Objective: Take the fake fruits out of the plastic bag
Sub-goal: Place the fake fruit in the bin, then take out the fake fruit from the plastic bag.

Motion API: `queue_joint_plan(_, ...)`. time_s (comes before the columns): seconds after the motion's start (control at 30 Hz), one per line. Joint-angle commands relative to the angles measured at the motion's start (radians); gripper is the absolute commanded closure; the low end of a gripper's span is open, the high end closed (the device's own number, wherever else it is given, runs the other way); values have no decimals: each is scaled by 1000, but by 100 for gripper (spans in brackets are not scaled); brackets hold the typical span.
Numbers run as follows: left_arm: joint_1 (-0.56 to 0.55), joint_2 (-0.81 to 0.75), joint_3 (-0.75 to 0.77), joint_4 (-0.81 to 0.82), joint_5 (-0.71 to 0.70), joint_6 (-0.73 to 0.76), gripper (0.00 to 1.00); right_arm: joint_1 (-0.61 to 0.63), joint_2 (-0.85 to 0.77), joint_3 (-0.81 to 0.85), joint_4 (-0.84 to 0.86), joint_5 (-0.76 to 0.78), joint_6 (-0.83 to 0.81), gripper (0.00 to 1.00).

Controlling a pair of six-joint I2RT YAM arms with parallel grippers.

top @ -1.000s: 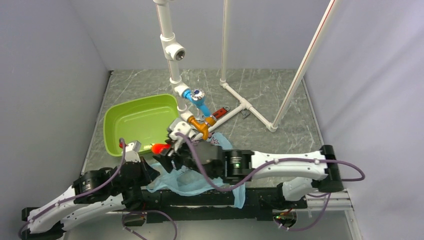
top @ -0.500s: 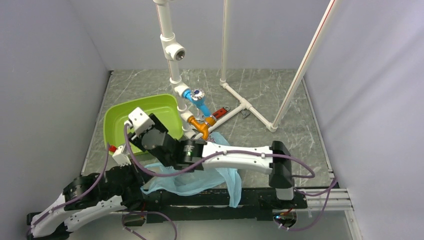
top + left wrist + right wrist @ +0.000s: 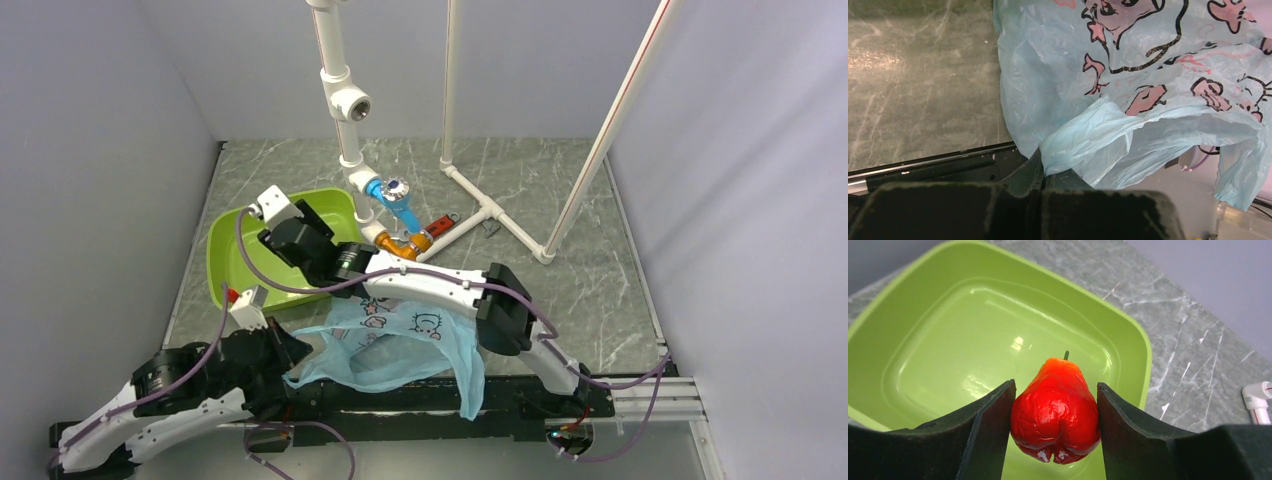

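Left gripper: closed right down, its two dark fingers pressed together at the near edge of the table, pinching a fold of thin plastic.
Held by left gripper: the rim of the plastic bag, light blue and crinkled, printed with pink-and-black figures; the pinched fold comes out from between the fingertips and spreads away from them.
Plastic bag, wider view: it lies slack on the table just beyond and to the right of the left gripper, one end hanging over the black rail at the table's front; the plastic bag is rumpled and what is inside it cannot be made out.
Right arm: it reaches across above the bag towards the far left.
Right gripper: jaws partly apart, clamped on either side of a fruit.
Held by right gripper: a red fake fruit, glossy and pear-shaped, stalk end pointing away from the wrist, both finger pads touching its flanks.
Below right gripper: a green tub, with the fruit held above its bare floor and clear of it.
Green tub, wider view: on the table's left half, beyond the left gripper.
Beyond the tub: a white pipe frame standing on the grey marbled table, well away from both grippers.
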Motion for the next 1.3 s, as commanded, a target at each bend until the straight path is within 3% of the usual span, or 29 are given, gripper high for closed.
queue_joint_plan(0.0, -5, 44, 31, 17, -14, 20, 100, -7, 29, 63, -46, -16, 0, 36)
queue_joint_plan(0.07, -4, 43, 30, 21, -15, 24, 100, -7, 19, 48, -46, -18, 6, 22)
queue_joint_plan(0.23, -5, 27, 29, 25, -17, 28, 100, -6, -37, 9, -76, -49, 57, 15)
queue_joint_plan(0.4, -5, 21, 28, 31, -10, 34, 100, 13, -150, -67, -108, -53, 87, 14)
queue_joint_plan(0.8, -5, 39, 35, 58, -4, 74, 100, 239, -570, -458, -192, -35, 120, 15)
queue_joint_plan(0.9, -5, 26, 33, 88, 3, 96, 100, 272, -706, -604, -183, -127, 143, 21)
queue_joint_plan(1.1, -4, -42, 12, 156, 29, 128, 100, 312, -1054, -1001, -29, -395, 129, 47)
queue_joint_plan(1.27, -5, -99, 6, 268, 42, 198, 100, 313, -1196, -1236, 56, -427, 191, 66)
